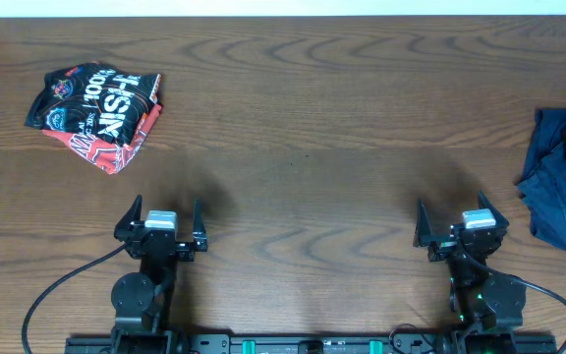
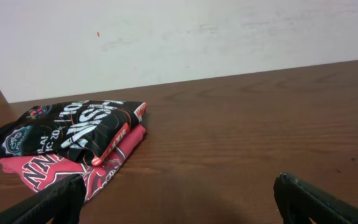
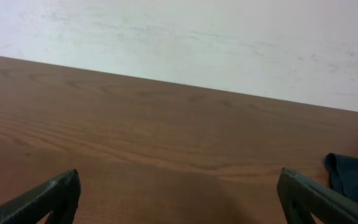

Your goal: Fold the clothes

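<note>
Left gripper (image 1: 163, 211), right gripper (image 1: 457, 214): fingers of both spread apart, holding nothing, lower frame.
Folded stack (image 1: 96, 110) upper left, long axis roughly left-right.
Left wrist view shows layering side-on: black shirt (image 2: 67, 130) atop red shirt (image 2: 55, 174).
Navy garment (image 1: 563, 182) crumpled, right edge.

I see a folded stack (image 1: 98, 113) far left: black printed shirt on a red one. Dark blue garment (image 1: 564, 187) lies crumpled at the right edge, unfolded.
</note>
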{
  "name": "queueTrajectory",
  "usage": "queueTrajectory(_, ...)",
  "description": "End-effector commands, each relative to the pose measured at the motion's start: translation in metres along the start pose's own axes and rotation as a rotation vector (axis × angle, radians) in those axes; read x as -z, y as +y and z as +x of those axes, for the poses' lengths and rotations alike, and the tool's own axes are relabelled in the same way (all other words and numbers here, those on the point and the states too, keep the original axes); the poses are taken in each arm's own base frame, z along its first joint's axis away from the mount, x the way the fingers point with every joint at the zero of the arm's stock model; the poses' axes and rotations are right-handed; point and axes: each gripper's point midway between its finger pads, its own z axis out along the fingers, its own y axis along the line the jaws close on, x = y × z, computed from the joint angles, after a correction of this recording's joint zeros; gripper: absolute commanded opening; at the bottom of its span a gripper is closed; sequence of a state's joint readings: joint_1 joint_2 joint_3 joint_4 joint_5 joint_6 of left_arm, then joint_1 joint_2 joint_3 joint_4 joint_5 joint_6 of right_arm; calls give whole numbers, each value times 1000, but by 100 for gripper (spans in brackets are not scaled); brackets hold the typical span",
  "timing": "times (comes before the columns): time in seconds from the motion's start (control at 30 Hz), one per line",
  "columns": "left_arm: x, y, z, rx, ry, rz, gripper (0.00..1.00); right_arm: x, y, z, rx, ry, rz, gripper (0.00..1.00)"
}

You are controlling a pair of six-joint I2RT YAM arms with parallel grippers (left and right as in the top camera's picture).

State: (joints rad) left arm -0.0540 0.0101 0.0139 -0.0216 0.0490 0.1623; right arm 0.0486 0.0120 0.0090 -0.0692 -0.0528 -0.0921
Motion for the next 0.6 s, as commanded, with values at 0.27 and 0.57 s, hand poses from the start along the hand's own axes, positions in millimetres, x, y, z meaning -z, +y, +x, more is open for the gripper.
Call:
queueTrajectory(0.27, 0, 2, 11, 111, 42, -12, 98, 0, -1, -1, -21, -1, 2, 99)
queueTrajectory(0.57, 2, 0, -22, 251, 51, 13, 98, 5, -14, -27, -37, 54, 62, 99)
